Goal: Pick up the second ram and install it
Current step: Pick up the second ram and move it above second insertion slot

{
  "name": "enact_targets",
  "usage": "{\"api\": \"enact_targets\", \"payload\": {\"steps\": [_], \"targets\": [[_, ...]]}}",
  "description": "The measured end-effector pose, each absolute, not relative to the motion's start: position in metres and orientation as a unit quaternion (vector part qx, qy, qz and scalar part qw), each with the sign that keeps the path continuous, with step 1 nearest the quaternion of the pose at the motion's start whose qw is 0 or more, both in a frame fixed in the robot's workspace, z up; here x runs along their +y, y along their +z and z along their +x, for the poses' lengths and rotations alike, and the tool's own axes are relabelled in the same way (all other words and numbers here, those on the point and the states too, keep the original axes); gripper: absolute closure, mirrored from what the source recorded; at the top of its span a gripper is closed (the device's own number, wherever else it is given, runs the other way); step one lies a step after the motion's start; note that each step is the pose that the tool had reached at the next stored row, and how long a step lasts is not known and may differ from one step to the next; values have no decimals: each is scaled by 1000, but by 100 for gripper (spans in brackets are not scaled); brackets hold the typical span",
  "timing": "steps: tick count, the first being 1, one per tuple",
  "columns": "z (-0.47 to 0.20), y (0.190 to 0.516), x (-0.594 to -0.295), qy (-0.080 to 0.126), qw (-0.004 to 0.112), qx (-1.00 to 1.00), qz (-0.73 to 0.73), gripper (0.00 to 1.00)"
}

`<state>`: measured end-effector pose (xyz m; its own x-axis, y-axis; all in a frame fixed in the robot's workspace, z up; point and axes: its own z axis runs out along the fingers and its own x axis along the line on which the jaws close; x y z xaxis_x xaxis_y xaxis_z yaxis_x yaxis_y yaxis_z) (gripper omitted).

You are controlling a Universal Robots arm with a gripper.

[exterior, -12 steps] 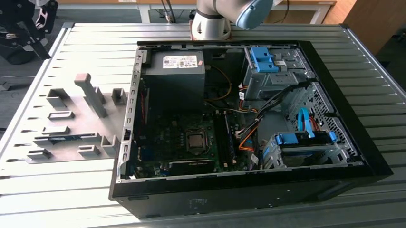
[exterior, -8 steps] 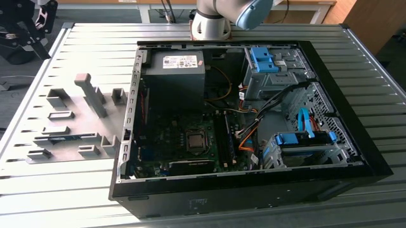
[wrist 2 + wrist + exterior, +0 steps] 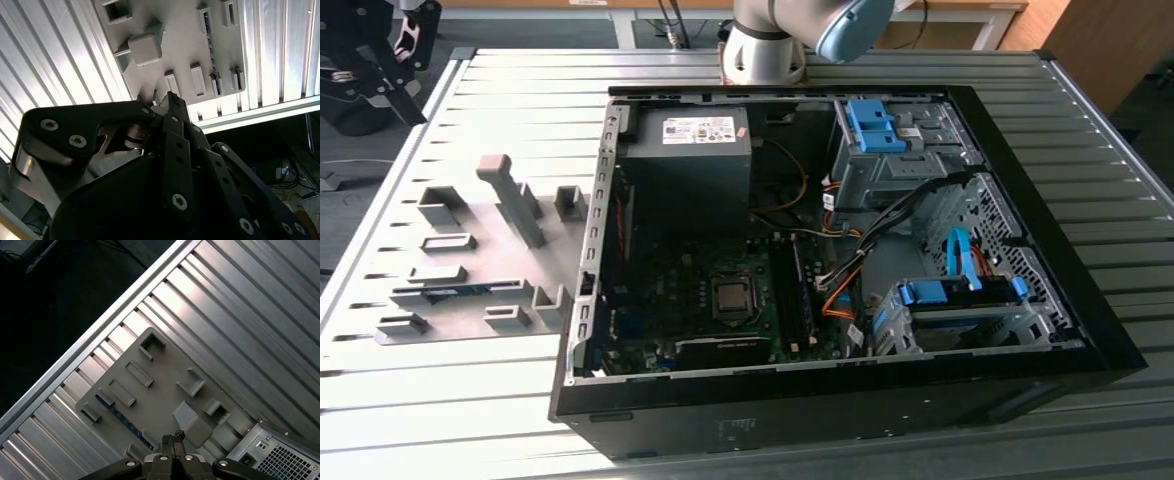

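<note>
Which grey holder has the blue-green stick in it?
The longest holder, at the exterior view's left. The second ram lies along its slot; the other grey holders have nothing blue-green in them.

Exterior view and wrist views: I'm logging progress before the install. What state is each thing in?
second ram: lying in the grey holder plate, not gripped.
gripper: shut, empty, over the plate.
computer case: lying on its side, open.
</note>
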<state>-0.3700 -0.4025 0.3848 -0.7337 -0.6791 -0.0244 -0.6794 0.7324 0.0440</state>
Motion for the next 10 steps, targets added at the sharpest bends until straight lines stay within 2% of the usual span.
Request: {"api": "enact_targets", "payload": {"steps": [10], "targets": [[-370, 385, -402, 25, 3, 928, -371, 89]]}}
